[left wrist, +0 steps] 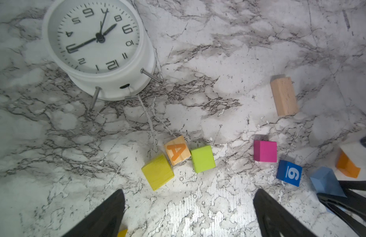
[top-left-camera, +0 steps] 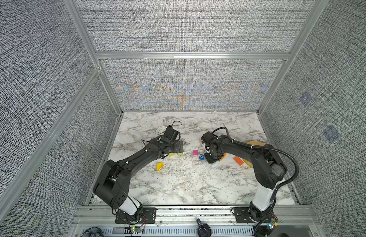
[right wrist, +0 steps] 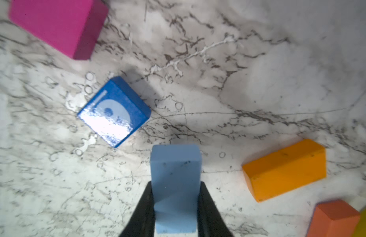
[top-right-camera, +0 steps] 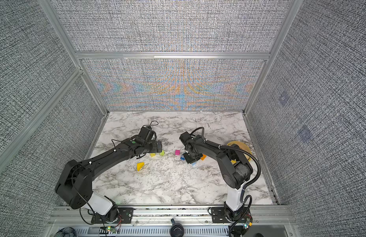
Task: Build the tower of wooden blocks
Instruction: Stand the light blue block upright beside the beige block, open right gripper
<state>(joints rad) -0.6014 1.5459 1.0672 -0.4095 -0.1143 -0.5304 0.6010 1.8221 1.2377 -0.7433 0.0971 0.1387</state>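
Observation:
The wood blocks lie singly on the marble table [top-left-camera: 178, 184]; no tower is in view. My right gripper [right wrist: 175, 184] is shut on a light blue block [right wrist: 175, 164], held low beside the blue "9" cube [right wrist: 114, 110] and an orange block [right wrist: 284, 170]. The magenta cube [top-left-camera: 195, 152] sits just left of the "9" cube [top-left-camera: 201, 157]. My left gripper [left wrist: 189, 191] is open and empty, hovering over the yellow cube [left wrist: 157, 172], the "A" cube [left wrist: 177, 150] and the green cube [left wrist: 202, 159]. A yellow wedge [top-left-camera: 160, 165] lies nearer the front.
A white round clock [left wrist: 96, 41] lies at the back left behind my left arm. A yellow bowl [top-left-camera: 254, 143] stands at the right, mostly hidden by my right arm. A tan block [left wrist: 283, 96] lies behind the magenta cube, and a second orange block [top-left-camera: 238, 160] near the bowl.

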